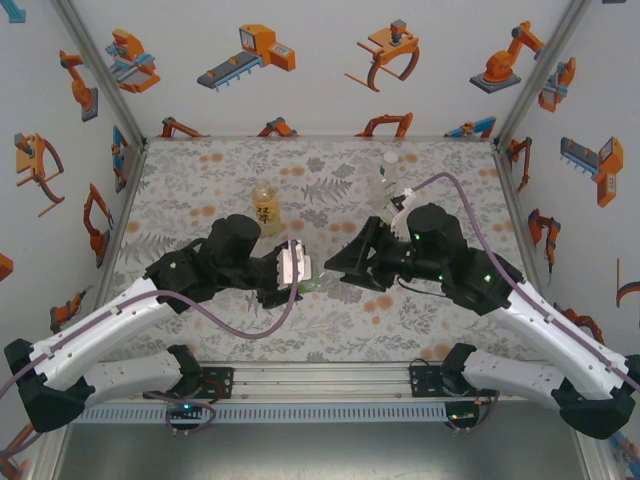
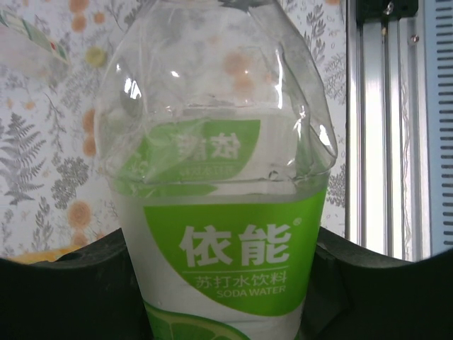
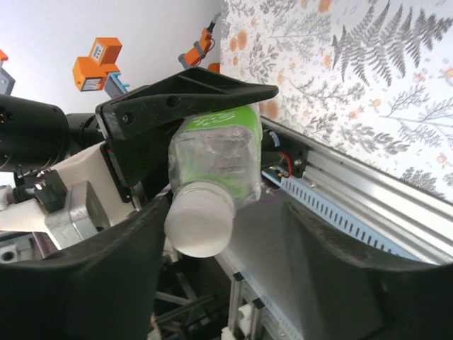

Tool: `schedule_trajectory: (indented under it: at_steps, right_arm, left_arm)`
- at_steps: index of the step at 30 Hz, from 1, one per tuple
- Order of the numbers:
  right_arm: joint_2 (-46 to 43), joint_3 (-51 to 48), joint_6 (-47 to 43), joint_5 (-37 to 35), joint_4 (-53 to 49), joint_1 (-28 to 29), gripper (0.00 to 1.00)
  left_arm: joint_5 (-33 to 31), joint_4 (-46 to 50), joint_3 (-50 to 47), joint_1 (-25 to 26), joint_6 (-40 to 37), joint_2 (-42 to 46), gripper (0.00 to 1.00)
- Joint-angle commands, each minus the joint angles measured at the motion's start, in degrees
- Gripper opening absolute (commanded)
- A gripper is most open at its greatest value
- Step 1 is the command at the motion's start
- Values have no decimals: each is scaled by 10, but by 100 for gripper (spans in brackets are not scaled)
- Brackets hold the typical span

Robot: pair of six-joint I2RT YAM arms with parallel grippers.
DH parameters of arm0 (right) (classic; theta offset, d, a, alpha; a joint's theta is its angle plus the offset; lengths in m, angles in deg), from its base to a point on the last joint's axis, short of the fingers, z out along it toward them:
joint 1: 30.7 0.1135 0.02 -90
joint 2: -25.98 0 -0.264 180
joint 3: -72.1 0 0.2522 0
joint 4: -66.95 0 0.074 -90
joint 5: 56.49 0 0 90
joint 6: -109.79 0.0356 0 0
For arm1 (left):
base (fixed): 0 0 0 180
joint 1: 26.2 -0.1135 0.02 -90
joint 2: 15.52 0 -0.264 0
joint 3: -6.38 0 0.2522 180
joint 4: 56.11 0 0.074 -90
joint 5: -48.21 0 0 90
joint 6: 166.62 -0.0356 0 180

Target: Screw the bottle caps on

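My left gripper (image 1: 292, 270) (image 2: 223, 283) is shut on the short green bottle (image 2: 219, 262), holding it sideways above the table's near middle with its neck toward the right arm. A whitish bottle cap (image 3: 200, 221) sits on that neck. My right gripper (image 1: 338, 268) (image 3: 225, 212) is open around the cap. Its left finger (image 3: 106, 283) lies against the cap, and a wide gap separates the cap from the right finger (image 3: 354, 276). The amber bottle (image 1: 264, 208) stands upright behind the left gripper. The clear bottle (image 1: 388, 182) stands behind the right arm.
An aluminium rail (image 1: 320, 380) (image 3: 368, 191) runs along the table's near edge, just below both grippers. White side walls with orange robot stickers (image 1: 130, 60) close in the floral table (image 1: 330, 170) on three sides.
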Motion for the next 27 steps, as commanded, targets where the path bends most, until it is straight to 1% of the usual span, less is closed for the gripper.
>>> schedule_trajectory:
  at_steps: [1, 6, 9, 12, 15, 19, 22, 27]
  right_arm:
    - [-1, 37, -104, -17, -19, 5, 66]
    - [-2, 70, -238, -15, -18, 5, 67]
    - [-8, 77, -348, 4, 0, 5, 67]
    - [-11, 85, -462, 39, 17, 5, 68]
    - [-10, 98, -584, 90, 13, 5, 67]
    - [-7, 121, -756, 171, -30, 5, 65]
    - [-4, 131, -864, 213, -68, 4, 63]
    - [12, 151, -989, 225, -117, 5, 61]
  left_arm:
    - [22, -30, -7, 3, 5, 12, 0]
    - [26, -30, -7, 3, 7, 12, 0]
    - [28, -30, -8, 3, 8, 10, 0]
    - [30, -30, -8, 3, 9, 10, 0]
    - [32, -30, -8, 3, 9, 12, 0]
    - [37, -28, -10, 3, 10, 14, 0]
    - [39, -25, -10, 3, 10, 17, 0]
    - [45, -25, -11, 3, 10, 19, 0]
